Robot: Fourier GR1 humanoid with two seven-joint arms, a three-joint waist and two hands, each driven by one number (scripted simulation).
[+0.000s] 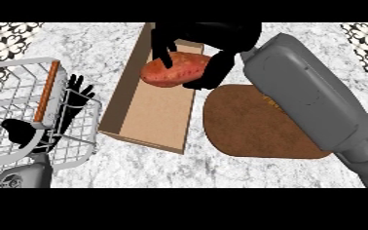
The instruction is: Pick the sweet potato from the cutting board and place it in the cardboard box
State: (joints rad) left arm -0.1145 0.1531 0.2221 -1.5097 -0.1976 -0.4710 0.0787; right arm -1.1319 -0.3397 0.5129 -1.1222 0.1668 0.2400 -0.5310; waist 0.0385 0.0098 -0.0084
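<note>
Over cardboard box [147, 112]: right robot hand [208, 41] gripping oblong sweet potato [176, 69].

A grey wire basket [28, 68] stands at the left side of the desk [237, 173], its open mesh letting the surface show through, and a reddish-brown bar [47, 91] runs along one of its sides. The desk itself is white marble with grey veining. In the far left corner [18, 39] and the far right corner [357, 36], a black-and-white flower-patterned surface borders the marble.
</note>
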